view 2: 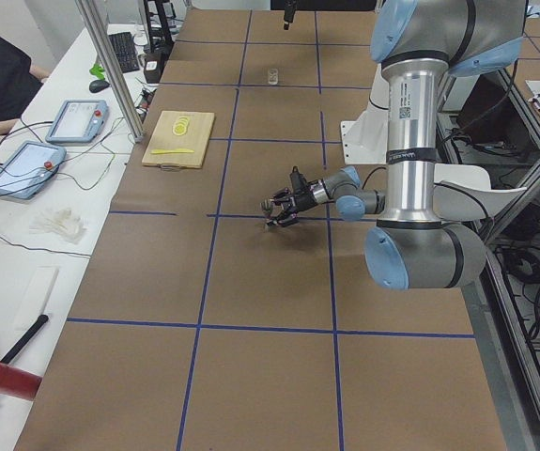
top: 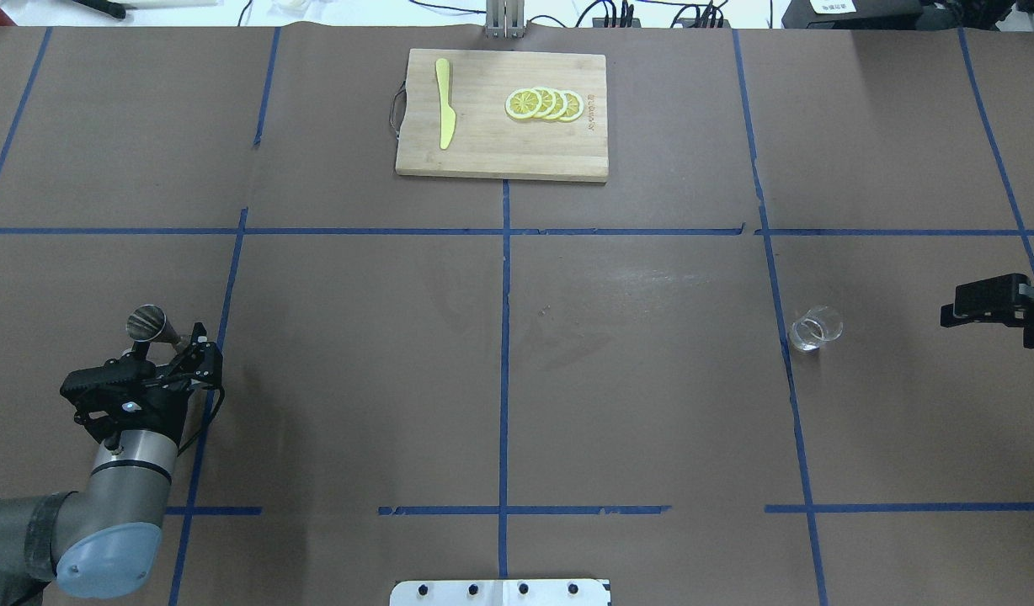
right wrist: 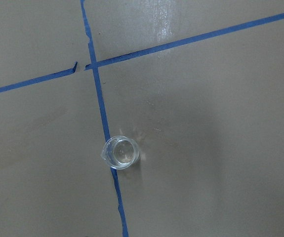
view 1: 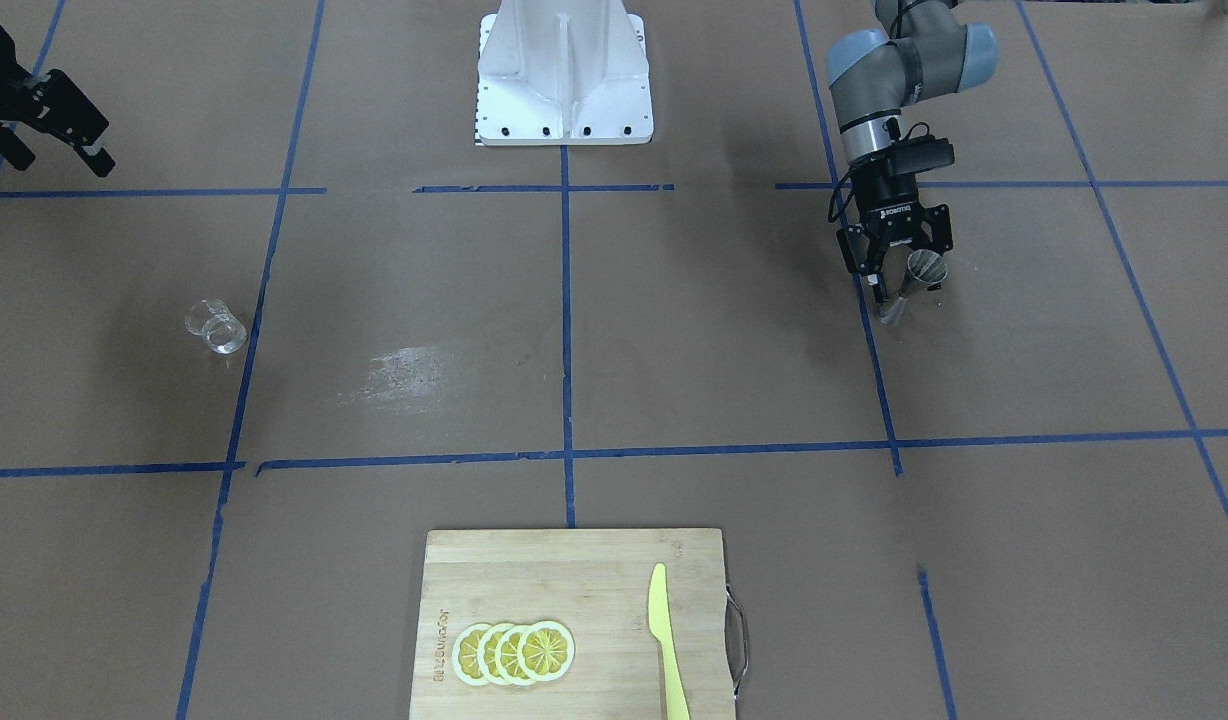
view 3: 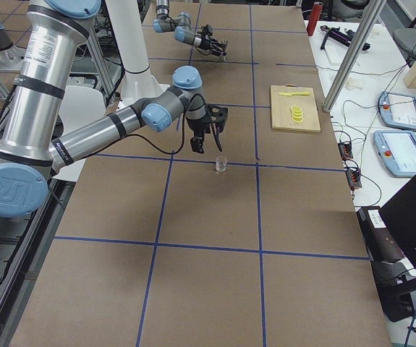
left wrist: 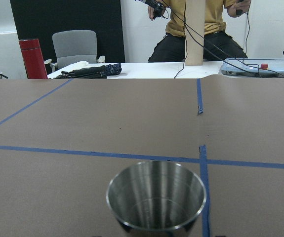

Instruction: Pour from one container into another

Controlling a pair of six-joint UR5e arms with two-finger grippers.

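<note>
Two arms are in play, and the closest thing to the robot's side is the left tool [view 1: 906, 278], low over the brown worktop [top: 635, 379] on the robot's left. It's closing on a metal cup [left wrist: 155, 197], not yet pinching it. The cup's mouth faces up. In the left wrist view the inside just looks like shiny steel, so no way to tell if there's anything in it, or whether the base actually touches the worktop.

Over on the robot's right, the right tool [view 1: 62, 160] hangs with its fingers spread and nothing between them, so it's released. A bit further out from it sits the glass beaker [top: 814, 328], upright and clear, right up against one of the blue tape lines [top: 504, 337] that grid the worktop. The tool and the beaker are well apart, and the right wrist camera looks down on the beaker from above. Cup and beaker are at opposite ends of the worktop.

Way out at the far edge, in the middle, there's a wooden cutting board [top: 500, 160] with four overlapping lemon slices [top: 544, 104] on it and a yellow knife [top: 444, 114] lying beside them, not touching. Past that edge a person [left wrist: 201, 29] sits behind a white table
</note>
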